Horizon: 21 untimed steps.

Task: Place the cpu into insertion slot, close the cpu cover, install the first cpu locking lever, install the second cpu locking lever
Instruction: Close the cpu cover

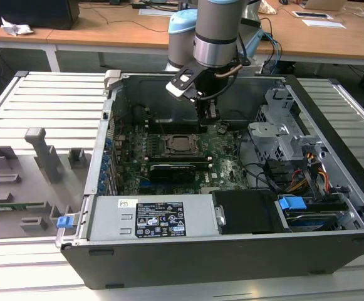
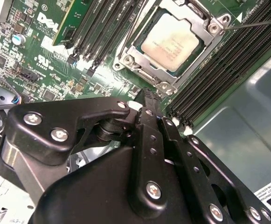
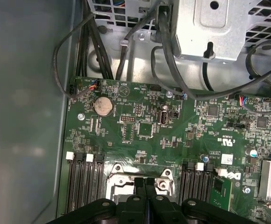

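In the second wrist view the cpu (image 2: 172,41) lies flat in the insertion slot (image 2: 126,59), silver top up. The cpu cover (image 2: 201,24) lies down around it as a metal frame. A thin locking lever (image 2: 256,23) sticks out sideways from one socket corner. My gripper (image 2: 147,95) is shut with nothing between its fingers, its tips just short of the socket's edge. In the exterior view the gripper (image 1: 209,116) hangs inside the open case, just behind the cpu (image 1: 180,143) and toward the exterior view's right. In the first wrist view the fingers (image 3: 150,186) hide part of the socket.
Black memory slots (image 2: 98,28) flank the socket on both sides. A black graphics card (image 1: 175,170) lies in front of it, with the power supply (image 1: 150,216) nearer still. A drive cage (image 1: 282,132) and cables (image 3: 126,51) crowd the exterior view's right. Grey fixtures (image 1: 19,182) stand outside the case.
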Available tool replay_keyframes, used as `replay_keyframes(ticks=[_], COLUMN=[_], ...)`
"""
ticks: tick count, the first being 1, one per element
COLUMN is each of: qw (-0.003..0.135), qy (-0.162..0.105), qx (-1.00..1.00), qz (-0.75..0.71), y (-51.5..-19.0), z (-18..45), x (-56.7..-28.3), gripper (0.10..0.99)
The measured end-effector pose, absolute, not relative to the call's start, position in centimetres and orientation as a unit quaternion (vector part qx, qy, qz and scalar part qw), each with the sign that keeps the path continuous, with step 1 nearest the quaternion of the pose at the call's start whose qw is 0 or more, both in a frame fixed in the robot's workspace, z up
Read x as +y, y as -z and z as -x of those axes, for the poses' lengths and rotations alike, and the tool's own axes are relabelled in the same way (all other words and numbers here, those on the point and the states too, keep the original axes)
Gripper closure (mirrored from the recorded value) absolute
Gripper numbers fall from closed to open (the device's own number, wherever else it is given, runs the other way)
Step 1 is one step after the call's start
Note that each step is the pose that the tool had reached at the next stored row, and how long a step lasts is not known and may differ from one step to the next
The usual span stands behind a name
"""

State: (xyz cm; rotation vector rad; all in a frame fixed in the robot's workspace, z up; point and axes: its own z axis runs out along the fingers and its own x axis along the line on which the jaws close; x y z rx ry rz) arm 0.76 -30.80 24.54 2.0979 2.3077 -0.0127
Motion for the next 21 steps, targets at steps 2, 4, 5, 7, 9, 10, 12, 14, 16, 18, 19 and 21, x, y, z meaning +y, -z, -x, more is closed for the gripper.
replay_keyframes(ticks=[2,4,5,7,9,10,12,14,16,18,19,21], qw=[0.011,0.011,0.011,0.011,0.011,0.011,0.011,0.011,0.011,0.011,0.011,0.011], qy=[0.004,0.004,0.004,0.004,0.004,0.004,0.004,0.004,0.004,0.004,0.004,0.004], qx=[0.74,0.74,0.74,0.74,0.74,0.74,0.74,0.74,0.74,0.74,0.74,0.74], qz=[-0.673,-0.673,-0.673,-0.673,-0.673,-0.673,-0.673,-0.673,-0.673,-0.673,-0.673,-0.673], y=[-24.5,-24.5,-24.5,-24.5,-24.5,-24.5,-24.5,-24.4,-24.3,-24.2,-24.1,-23.9], z=[-0.6,-0.6,-0.6,-0.4,-0.4,-0.3,-0.2,0.0,0.1,0.4,0.5,0.9], x=[-30.8,-30.8,-30.8,-30.8,-30.8,-30.8,-30.8,-30.8,-30.8,-30.8,-30.8,-30.9], gripper=[0.98,0.98,0.98,0.98,0.98,0.98,0.98,0.98,0.98,0.98,0.98,0.98])
